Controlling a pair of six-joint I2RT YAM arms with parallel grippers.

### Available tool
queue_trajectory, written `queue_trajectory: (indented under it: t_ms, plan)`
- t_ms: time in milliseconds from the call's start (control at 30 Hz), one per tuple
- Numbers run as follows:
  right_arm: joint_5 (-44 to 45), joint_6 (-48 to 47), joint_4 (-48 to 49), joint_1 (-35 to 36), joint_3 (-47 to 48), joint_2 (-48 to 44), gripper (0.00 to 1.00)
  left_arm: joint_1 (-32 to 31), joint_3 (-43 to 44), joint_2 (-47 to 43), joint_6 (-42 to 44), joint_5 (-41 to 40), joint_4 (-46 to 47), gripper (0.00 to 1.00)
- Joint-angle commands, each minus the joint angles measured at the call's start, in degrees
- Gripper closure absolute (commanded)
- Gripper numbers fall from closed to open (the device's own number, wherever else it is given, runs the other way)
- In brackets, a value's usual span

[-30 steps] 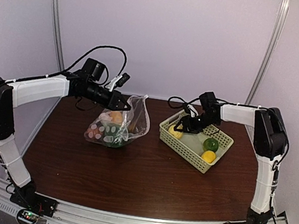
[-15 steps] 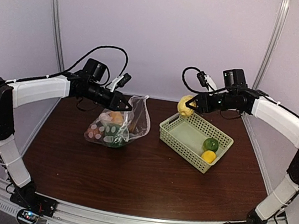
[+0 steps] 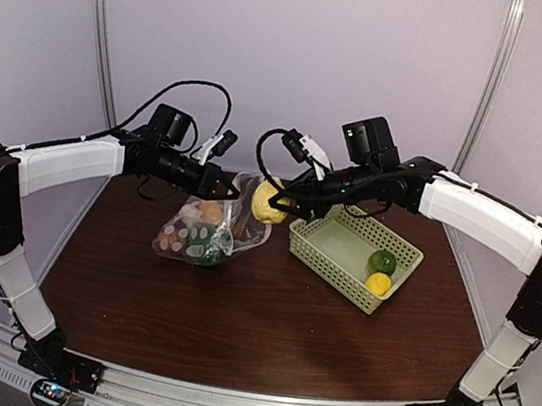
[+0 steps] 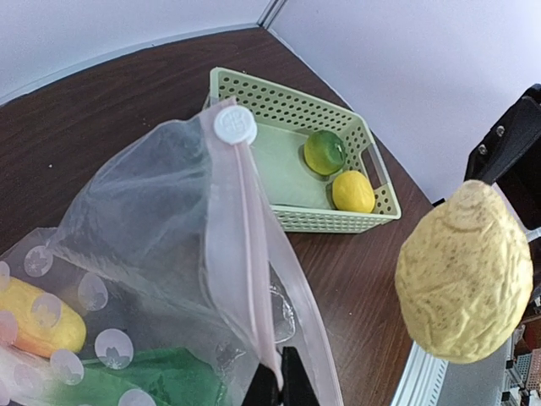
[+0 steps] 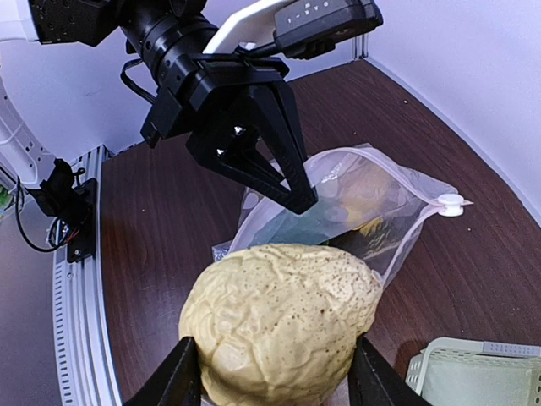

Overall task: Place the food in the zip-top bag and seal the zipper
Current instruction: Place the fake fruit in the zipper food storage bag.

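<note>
Left arm reaches right from its shoulder, forearm about level. The left gripper [image 3: 225, 188] is pinched shut on the mouth edge of the zip-top bag [image 3: 212, 225], lifting it. The pink zipper [image 4: 245, 254] runs up from the fingertips to a white slider [image 4: 235, 125]. The bag rests on the brown table [image 3: 263, 333], left of centre, with orange and green pieces inside; count unclear. Right arm stretches left past the basket [image 3: 319, 255]. The right gripper [image 3: 286, 203] clamps one bumpy lemon [image 3: 268, 203] between both fingers, in the air just beside the bag's mouth. Two pieces lie in the basket: one green fruit [image 3: 381, 262] and one small yellow lemon [image 3: 378, 284].
</note>
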Motion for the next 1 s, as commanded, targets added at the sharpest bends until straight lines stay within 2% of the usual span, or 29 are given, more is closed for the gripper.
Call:
queue_trajectory:
  t_ms: [0,200,567,733,833,967]
  plan:
    - [0.90,-0.71,-1.01,2.29,4.46,4.22,0.55,-1.20,-0.39,-3.71,0.22,0.76,2.01,1.00]
    - [5.41,-0.26,-3.44,3.06,8.90,9.14,0.55,-2.89,-0.52,-5.59,0.45,1.20,1.99,1.00]
    - [18.24,-2.97,-3.00,4.60,9.04,8.99,0.49,-3.51,-0.60,-6.59,0.34,2.71,2.12,1.00]
    - [29.85,-6.83,-3.84,8.56,10.01,10.27,0.48,-3.54,-1.00,-6.31,-0.81,4.55,3.34,1.00]
    - [29.16,-6.00,-4.77,8.93,11.95,11.57,0.46,-3.52,-0.96,-6.38,-0.78,4.60,3.33,1.00]
    - [29.19,-5.54,-5.27,9.34,13.80,12.37,0.39,-3.50,-0.95,-6.40,-0.76,4.32,3.33,1.00]
